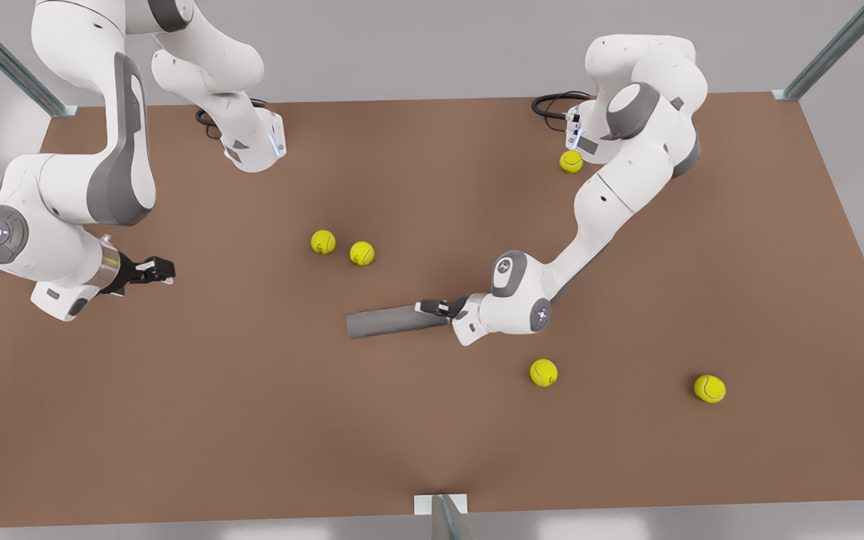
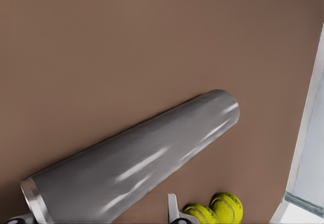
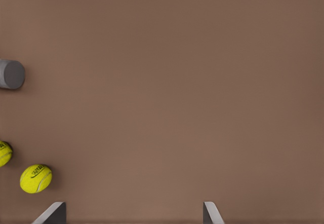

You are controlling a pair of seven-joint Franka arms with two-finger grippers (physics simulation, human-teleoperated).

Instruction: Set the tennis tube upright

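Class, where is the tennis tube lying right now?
The tennis tube lies on its side near the table's middle in the front view, below two tennis balls; the left hand is at its rimmed end.

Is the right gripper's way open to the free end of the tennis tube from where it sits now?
Probably yes. The right gripper hangs open above bare table, apart from the tennis tube, whose closed end faces it. The two nearest balls lie off that line. The left gripper is at the rim end.
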